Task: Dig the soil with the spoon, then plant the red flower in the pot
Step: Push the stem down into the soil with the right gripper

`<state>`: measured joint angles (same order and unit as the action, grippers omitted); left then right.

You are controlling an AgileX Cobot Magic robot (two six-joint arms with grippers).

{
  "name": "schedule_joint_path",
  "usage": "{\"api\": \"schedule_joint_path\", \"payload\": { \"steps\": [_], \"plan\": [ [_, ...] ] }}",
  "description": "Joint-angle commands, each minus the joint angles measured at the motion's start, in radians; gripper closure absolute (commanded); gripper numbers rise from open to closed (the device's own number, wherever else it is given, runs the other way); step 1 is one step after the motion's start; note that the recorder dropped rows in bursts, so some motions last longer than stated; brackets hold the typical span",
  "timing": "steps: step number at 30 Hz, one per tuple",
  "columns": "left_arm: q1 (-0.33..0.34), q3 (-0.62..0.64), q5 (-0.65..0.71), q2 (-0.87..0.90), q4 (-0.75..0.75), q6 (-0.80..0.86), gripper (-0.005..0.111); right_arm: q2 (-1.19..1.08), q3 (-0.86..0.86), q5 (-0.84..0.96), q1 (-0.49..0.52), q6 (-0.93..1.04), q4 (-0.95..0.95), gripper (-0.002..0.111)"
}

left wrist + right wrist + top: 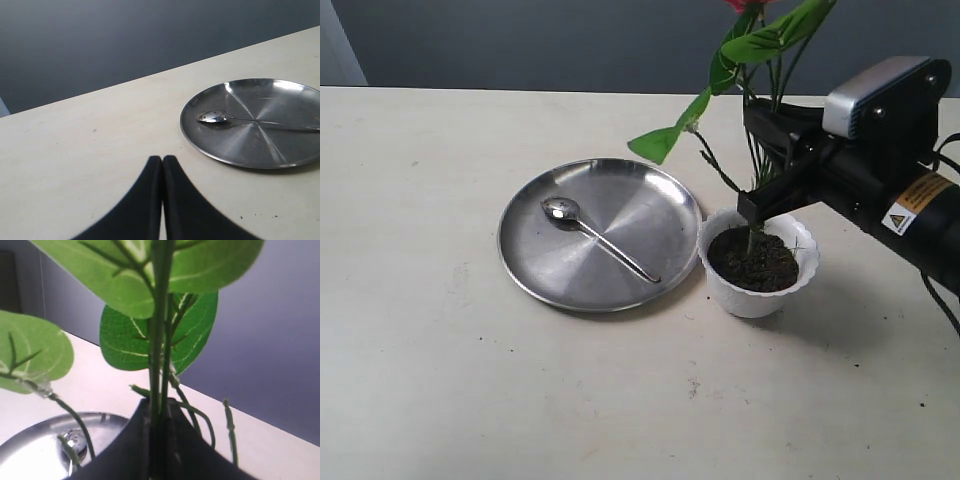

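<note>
The white scalloped pot [756,297] holds dark soil [752,262]. My right gripper [756,205] is shut on the red flower's green stems [753,150], holding the sprig upright with its foot in the soil. Its leaves [775,38] rise above, and a red bloom [742,4] is cut off at the frame's top. In the right wrist view the stems [159,365] run up between the jaws of the right gripper [159,405]. The spoon [598,236] lies on the steel plate [650,190]. My left gripper [162,160] is shut and empty, well to the left of the plate [280,147] and spoon [215,117].
The steel plate sits just left of the pot, almost touching it. The pale tabletop [440,350] spreads wide to the left and front. A dark wall [570,40] runs behind the table's far edge.
</note>
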<state>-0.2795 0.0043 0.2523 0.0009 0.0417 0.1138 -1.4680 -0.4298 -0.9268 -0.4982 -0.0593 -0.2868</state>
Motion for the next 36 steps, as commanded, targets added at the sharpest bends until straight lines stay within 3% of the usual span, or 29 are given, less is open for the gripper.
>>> {"api": "schedule_joint_path", "payload": {
  "steps": [1,14,27,32,36],
  "plan": [
    [-0.004,-0.004,-0.012,-0.001,-0.002,-0.001,0.106,-0.035,0.007,0.0,-0.002,0.038,0.031,0.109],
    [-0.004,-0.004,-0.012,-0.001,-0.002,-0.001,0.106,-0.246,0.007,0.046,-0.002,0.044,0.035,0.109],
    [-0.004,-0.004,-0.012,-0.001,-0.002,-0.001,0.106,-0.273,0.009,0.117,-0.002,0.038,0.018,0.109],
    [-0.004,-0.004,-0.012,-0.001,-0.002,-0.001,0.106,-0.273,0.082,-0.063,-0.002,0.047,0.008,0.109],
    [-0.004,-0.004,-0.012,-0.001,-0.002,-0.001,0.106,-0.273,0.107,-0.103,-0.002,0.067,0.012,0.109]
  ]
}}
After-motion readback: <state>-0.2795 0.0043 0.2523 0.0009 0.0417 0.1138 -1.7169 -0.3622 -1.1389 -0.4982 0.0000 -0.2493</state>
